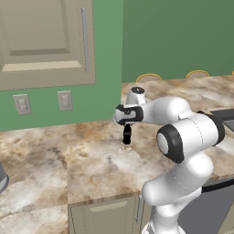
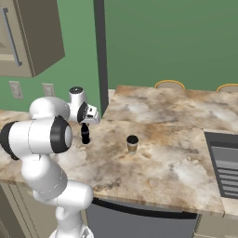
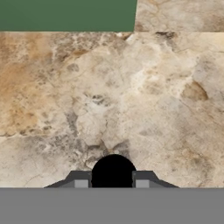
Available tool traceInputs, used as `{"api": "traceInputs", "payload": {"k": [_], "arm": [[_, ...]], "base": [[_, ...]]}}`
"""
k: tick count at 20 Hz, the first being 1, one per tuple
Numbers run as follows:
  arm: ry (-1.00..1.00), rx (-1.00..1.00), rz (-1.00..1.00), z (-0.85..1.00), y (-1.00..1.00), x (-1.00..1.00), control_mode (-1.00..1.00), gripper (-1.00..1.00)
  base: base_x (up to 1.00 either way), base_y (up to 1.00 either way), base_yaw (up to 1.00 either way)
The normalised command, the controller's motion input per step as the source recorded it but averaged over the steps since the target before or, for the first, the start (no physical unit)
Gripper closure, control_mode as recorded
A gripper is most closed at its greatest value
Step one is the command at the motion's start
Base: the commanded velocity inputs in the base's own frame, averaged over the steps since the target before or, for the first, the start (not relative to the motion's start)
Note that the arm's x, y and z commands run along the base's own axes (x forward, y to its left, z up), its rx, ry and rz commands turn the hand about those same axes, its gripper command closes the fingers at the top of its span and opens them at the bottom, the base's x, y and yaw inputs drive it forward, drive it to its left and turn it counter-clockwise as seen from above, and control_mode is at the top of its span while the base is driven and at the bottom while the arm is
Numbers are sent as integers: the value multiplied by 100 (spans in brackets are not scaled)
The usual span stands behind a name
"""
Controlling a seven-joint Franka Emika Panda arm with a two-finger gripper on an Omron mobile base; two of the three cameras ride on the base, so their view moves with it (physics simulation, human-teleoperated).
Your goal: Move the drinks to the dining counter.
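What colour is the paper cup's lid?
Dark, nearly black, on the tan paper cup; clearest in the right base view.

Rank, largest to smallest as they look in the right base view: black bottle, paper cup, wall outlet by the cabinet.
1. black bottle, partly behind the gripper
2. paper cup
3. wall outlet
Cup and outlet look alike; the outlet stands farther, so unsure.

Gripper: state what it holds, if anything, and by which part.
The gripper is shut on the black cola-style bottle, gripping it at the top, around the neck and cap, while the bottle stands upright on the counter.
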Motion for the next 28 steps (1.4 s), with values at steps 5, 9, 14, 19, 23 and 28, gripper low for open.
{"api": "traceInputs", "payload": {"k": [5,9,14,19,23,28], "arm": [[0,0,0,0,0,0,-100,100],[0,0,0,20,-1,0,-100,100],[0,0,0,47,-17,-5,-100,100],[0,0,0,52,-22,-34,-100,100],[0,0,0,56,-10,-44,-100,100],[0,0,0,54,0,-47,-100,100]], "base": [[0,0,0],[0,0,0],[0,0,0],[0,0,0],[0,0,0],[0,0,0]]}}
